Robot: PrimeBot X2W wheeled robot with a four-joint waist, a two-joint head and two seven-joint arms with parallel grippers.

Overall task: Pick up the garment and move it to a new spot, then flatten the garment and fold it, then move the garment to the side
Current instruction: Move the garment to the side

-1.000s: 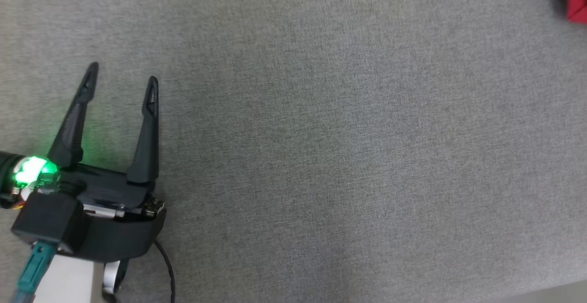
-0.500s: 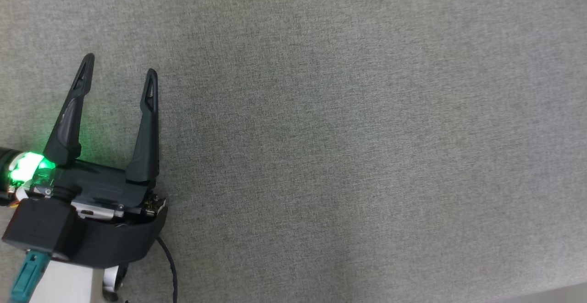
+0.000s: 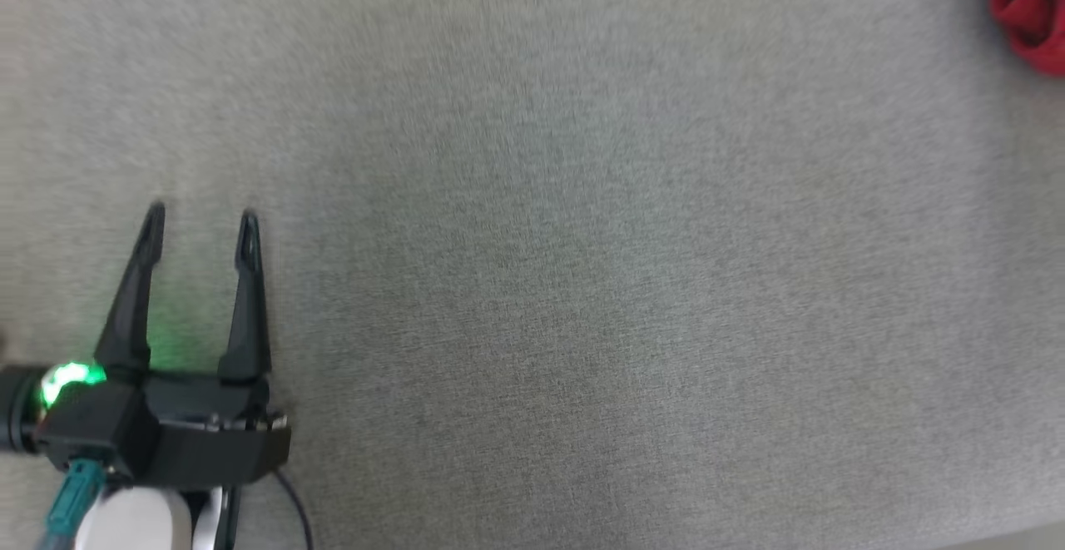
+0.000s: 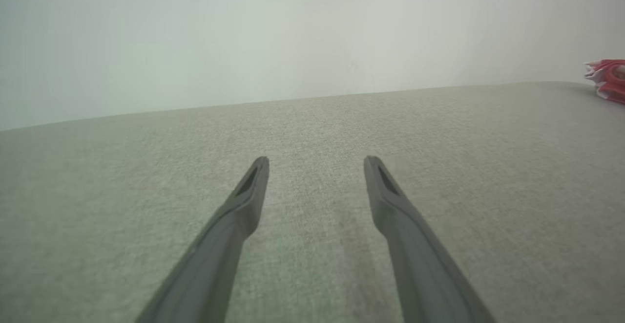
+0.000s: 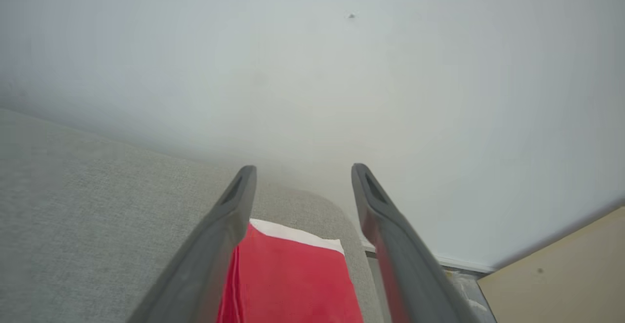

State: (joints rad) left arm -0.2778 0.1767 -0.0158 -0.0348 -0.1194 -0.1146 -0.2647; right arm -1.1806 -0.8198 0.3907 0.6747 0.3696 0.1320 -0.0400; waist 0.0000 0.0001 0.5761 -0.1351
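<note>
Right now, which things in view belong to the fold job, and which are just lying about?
Job: red garment; left hand, open and empty; right hand, open; grey fabric surface the garment lies on.
Just there: pale wall; tan panel.

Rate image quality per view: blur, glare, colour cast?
Head view: motion blur, worst near the top; green lamp by the left gripper tints the grey surface. Left wrist view: soft, red garment tiny at right edge. Right wrist view: right gripper blurred, wall hazy.
</note>
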